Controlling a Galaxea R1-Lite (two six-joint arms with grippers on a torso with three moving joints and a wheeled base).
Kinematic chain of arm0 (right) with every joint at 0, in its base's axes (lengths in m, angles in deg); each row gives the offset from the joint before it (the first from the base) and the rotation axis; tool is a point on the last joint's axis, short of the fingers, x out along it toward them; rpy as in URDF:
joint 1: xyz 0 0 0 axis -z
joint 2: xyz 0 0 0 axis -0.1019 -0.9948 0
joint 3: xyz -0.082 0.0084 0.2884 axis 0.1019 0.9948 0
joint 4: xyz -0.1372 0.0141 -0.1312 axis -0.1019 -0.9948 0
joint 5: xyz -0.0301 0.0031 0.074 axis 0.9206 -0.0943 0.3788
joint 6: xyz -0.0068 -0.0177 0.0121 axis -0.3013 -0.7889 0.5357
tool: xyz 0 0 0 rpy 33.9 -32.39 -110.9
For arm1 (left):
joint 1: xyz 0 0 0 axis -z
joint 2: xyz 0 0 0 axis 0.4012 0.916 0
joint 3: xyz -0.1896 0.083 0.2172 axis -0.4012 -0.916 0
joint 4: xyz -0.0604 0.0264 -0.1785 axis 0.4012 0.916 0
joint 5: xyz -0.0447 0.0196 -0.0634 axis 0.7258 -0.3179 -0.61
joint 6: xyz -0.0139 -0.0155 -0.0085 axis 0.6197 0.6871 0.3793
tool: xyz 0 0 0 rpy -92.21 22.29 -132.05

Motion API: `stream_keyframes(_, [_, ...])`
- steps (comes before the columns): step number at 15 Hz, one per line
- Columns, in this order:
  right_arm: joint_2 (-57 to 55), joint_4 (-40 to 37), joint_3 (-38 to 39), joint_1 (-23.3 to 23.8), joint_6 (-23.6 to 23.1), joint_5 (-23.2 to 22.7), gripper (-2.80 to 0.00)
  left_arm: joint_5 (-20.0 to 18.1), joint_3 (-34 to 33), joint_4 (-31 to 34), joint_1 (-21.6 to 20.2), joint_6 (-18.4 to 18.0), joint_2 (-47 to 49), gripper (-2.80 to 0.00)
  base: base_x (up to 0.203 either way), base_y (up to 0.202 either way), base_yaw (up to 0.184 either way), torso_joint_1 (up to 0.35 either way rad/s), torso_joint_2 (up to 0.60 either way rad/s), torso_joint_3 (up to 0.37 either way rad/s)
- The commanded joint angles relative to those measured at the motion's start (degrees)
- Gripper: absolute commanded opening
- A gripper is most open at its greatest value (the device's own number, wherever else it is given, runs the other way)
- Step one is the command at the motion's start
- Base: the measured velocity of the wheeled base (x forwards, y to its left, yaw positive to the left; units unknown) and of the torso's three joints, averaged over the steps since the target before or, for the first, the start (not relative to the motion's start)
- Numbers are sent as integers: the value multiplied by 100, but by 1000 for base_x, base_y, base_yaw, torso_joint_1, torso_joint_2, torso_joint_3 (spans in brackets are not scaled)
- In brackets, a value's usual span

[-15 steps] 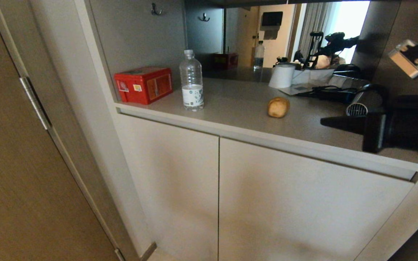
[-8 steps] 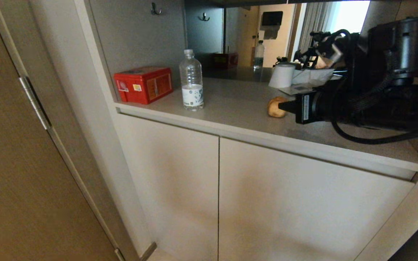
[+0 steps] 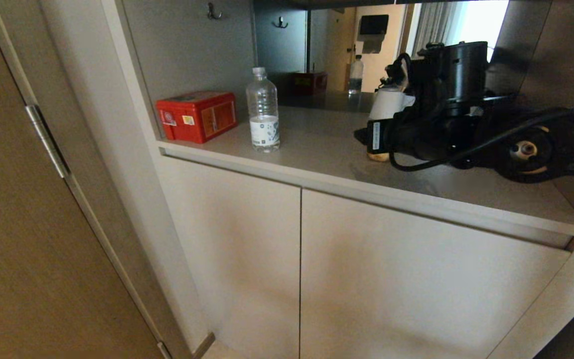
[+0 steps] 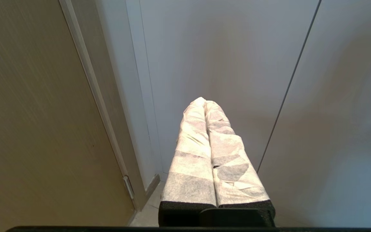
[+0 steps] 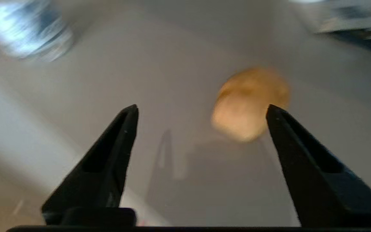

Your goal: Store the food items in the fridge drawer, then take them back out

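A: Head camera sits high, facing forward and down at the surface (image 3: 317, 149) in the recess and the cabinet doors (image 3: 366, 279) below it.

B: Left wrist camera looks along the left claw (image 4: 204, 102), close to those same doors (image 4: 230, 64).

A: Right wrist camera rides behind the right claw (image 5: 201, 111), low over the surface (image 5: 172, 80), close to the potato (image 5: 248, 103).

B: Head and right wrist views share the potato (image 3: 377, 157).

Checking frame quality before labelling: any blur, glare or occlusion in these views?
Right wrist view: motion-blurred; potato and bottle smeared, the open right gripper crisper. Head view: sharp; the arm hides most of the potato; bright window in the mirror. Left wrist view: sharp, left gripper shut.
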Motion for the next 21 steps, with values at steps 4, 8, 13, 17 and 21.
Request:
stream_keyframes(4, [-682, 334, -447, 40, 24, 703, 0, 1, -18, -4, -2, 1, 0, -280, 0, 0, 0, 0, 0, 0])
stream_keyframes(8, [-1008, 446, -861, 63, 22, 852, 0, 1, -18, -4, -2, 1, 0, -280, 0, 0, 0, 0, 0, 0])
stream_keyframes(13, [-1262, 526, -1072, 164, 39, 1179, 0, 1, -18, -4, -2, 1, 0, -280, 0, 0, 0, 0, 0, 0])
stream_keyframes(17, [-1253, 578, -1125, 300, 30, 1242, 0, 1, -18, -4, -2, 1, 0, -280, 0, 0, 0, 0, 0, 0])
stream_keyframes(21, [-1355, 585, -1200, 399, 30, 1237, 0, 1, -18, -4, -2, 1, 0, -280, 0, 0, 0, 0, 0, 0])
